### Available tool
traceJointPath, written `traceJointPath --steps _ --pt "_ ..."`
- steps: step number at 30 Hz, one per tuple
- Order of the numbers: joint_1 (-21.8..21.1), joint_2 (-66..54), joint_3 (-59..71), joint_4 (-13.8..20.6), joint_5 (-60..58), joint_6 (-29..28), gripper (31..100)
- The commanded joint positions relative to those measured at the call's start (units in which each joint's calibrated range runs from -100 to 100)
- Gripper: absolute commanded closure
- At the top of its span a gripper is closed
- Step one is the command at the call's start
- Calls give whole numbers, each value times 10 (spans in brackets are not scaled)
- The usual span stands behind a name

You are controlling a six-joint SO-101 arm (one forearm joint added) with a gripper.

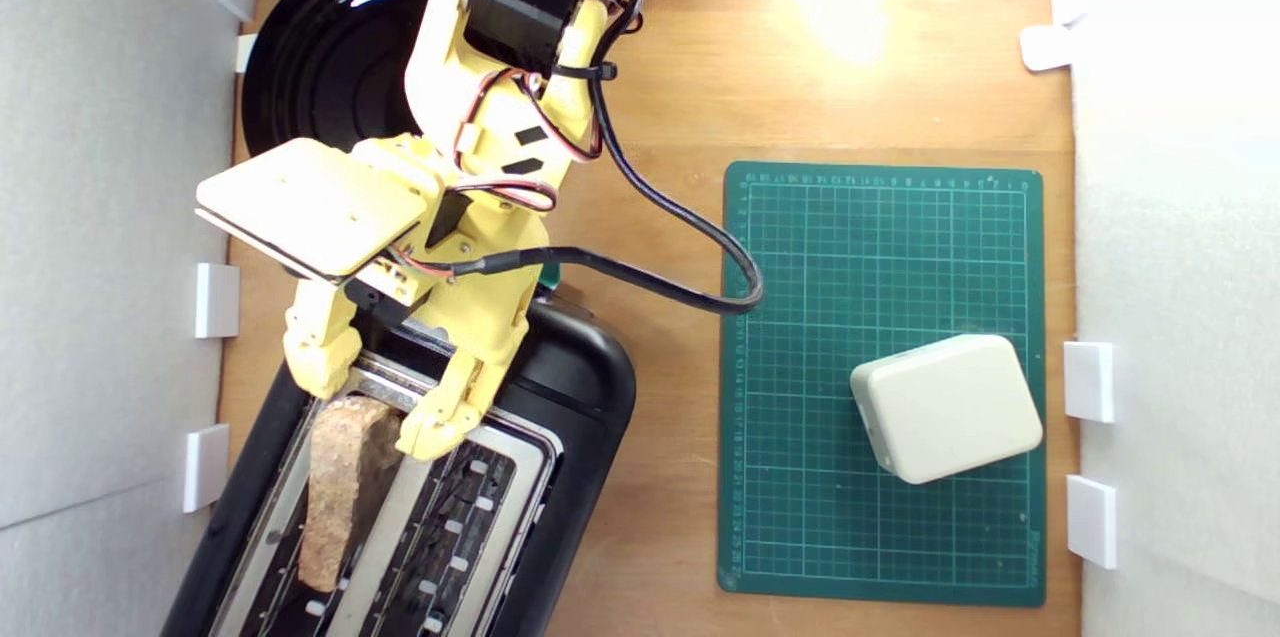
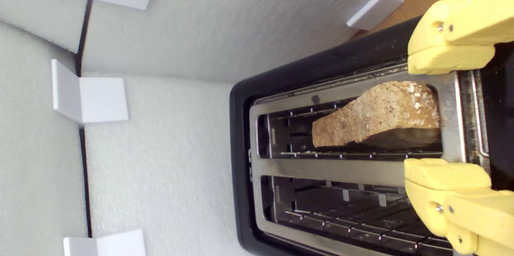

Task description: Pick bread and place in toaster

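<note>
1. Toaster [image 1: 560, 397] sits at seven o'clock in the exterior view, its black body running off the bottom edge, close to the white foam wall [image 1: 100, 217].
2. Cutting mat [image 1: 880, 377] lies at four o'clock, well apart, with bare wood between.
3. Black plate [image 1: 320, 47] lies at eleven o'clock, partly under the arm.
4. White box [image 1: 945, 407] rests on the mat.
5. Gripper [image 1: 385, 397] hangs over the toaster's end, fingers [image 2: 445, 57] spread and released, straddling the outer slot.
6. Bread [image 2: 377, 113] stands in that slot, crust up, touching neither finger.
</note>
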Motion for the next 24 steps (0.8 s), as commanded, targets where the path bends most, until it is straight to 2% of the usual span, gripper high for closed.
traceJointPath --steps 1,7,10,11,13,16,17,18,21,24 --pt "-13 -62 -12 2 -7 3 416" --pt "-14 -144 -10 1 -8 9 416" --pt "-14 -199 -7 -13 -8 8 416" --pt "-15 -246 -6 -47 -7 -1 439" --pt "-15 -282 -4 -70 -7 -24 473" --pt "-26 -332 6 -105 -6 -86 534" --pt "-51 -353 10 -112 -4 -130 555" --pt "-60 -362 13 -112 -3 -146 561" --pt "-97 -412 49 -94 0 -284 587" --pt "-127 -462 124 -71 0 -321 595"
